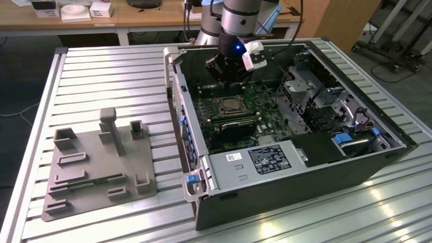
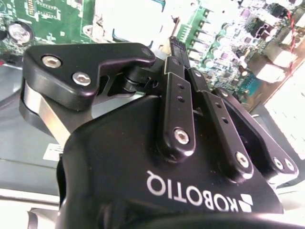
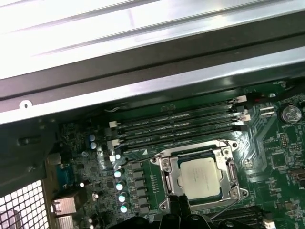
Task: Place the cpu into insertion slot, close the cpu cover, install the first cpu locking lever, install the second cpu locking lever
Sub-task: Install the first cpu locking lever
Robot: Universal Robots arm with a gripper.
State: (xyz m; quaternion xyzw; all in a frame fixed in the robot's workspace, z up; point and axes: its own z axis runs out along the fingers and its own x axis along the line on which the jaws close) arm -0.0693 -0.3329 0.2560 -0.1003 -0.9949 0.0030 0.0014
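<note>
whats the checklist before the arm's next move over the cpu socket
1. cpu lying flat in the insertion slot: ok.
2. cpu cover down around the cpu: ok, it looks flat in the first wrist view.
3. locking levers latched: cannot tell.
4. claw close to the slot: ok, its tip is at the cover's edge.
5. claw touching the cover: cannot tell.
6. memory slots apart from the claw: only in part, one bank lies on the far side of the cpu from it, another close beside it.
</note>
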